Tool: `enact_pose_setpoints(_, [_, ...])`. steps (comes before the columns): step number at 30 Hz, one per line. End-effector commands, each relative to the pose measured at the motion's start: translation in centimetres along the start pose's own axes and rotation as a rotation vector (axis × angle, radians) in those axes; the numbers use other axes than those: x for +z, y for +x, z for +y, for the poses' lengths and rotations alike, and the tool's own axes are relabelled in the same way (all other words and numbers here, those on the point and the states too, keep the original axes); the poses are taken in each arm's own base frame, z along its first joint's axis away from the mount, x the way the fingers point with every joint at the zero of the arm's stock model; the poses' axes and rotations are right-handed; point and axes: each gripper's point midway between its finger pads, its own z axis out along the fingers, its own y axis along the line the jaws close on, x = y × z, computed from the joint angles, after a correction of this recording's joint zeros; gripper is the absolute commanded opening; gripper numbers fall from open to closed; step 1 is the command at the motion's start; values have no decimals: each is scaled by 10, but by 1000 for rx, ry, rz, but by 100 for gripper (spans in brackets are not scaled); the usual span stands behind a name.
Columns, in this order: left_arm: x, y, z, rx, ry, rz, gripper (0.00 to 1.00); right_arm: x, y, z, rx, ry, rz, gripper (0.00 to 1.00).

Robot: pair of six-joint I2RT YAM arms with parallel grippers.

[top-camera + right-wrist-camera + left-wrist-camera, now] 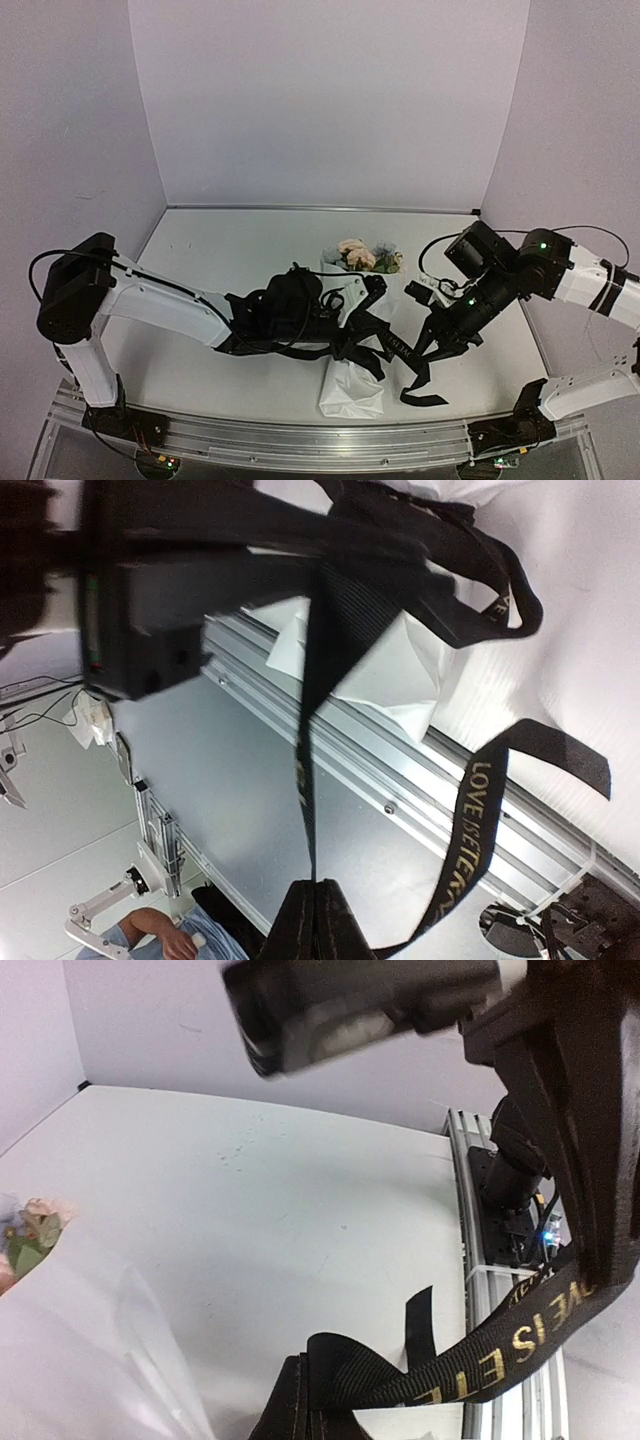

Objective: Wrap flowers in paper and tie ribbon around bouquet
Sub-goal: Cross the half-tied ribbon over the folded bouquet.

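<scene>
Left jaws: the left gripper [302,1407] is clenched on the ribbon [505,1345], which is pinched between its tips at the bottom of the left wrist view.
Right jaws: the right gripper [315,918] is closed on a thin strand of the same ribbon, which is drawn taut upward from its tips in the right wrist view.
Ribbon: a black band printed with pale gold lettering is held between the two grippers. It is looped over the lower part of the bouquet [352,388], and one loose tail is left lying on the surface [230,250] near the front edge.
Ribbon around the cone: it cannot be told whether the band passes fully round the paper [345,378].
Bouquet: it is laid near the middle of the surface, between the two arms. Its narrow white end is turned toward the near edge and its wide end toward the back wall.
Flowers: the flowers [358,256] are seen at the far, wide end of the cone as peach and pale blooms with green leaves.
Rail: an aluminium rail [300,432] runs along the near edge, just beyond the cone's narrow end.
</scene>
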Motion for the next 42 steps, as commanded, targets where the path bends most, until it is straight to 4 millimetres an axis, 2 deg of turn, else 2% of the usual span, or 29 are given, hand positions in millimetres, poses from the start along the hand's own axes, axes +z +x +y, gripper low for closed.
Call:
enact_pose_setpoints(1, [-39,-20,15,43,-130,2,0,24,15,-12,-15,53,107,3])
enact_pose_setpoints(5, [-62,-1,16,47,-172,96,0,44,22,-20,-26,104,184,3])
enact_pose_setpoints(8, [-73,14,10,53,-169,174,0,55,25,-35,-12,161,209,3])
enact_pose_setpoints(14, [-80,55,-10,61,-157,355,0,77,13,-62,24,265,169,8])
enact_pose_setpoints(18, [-83,69,-14,50,-183,401,0,86,8,-74,35,310,150,9])
enact_pose_setpoints(22, [-85,70,-25,31,-172,404,0,87,8,-76,26,312,152,29])
enact_pose_setpoints(27, [-82,80,-38,51,-151,443,0,78,4,-70,-33,288,100,57])
enact_pose_setpoints(32, [-84,84,-41,64,-156,461,0,70,-2,-57,-107,190,27,71])
enact_pose_setpoints(34, [-84,84,-40,66,-159,462,0,64,-9,-66,-88,217,-24,72])
enact_pose_setpoints(37, [-84,81,-40,68,-163,458,0,64,-22,-75,-21,243,-55,67])
enact_pose_setpoints(42, [-82,78,-38,75,-172,458,0,89,-49,-70,-7,220,-73,57])
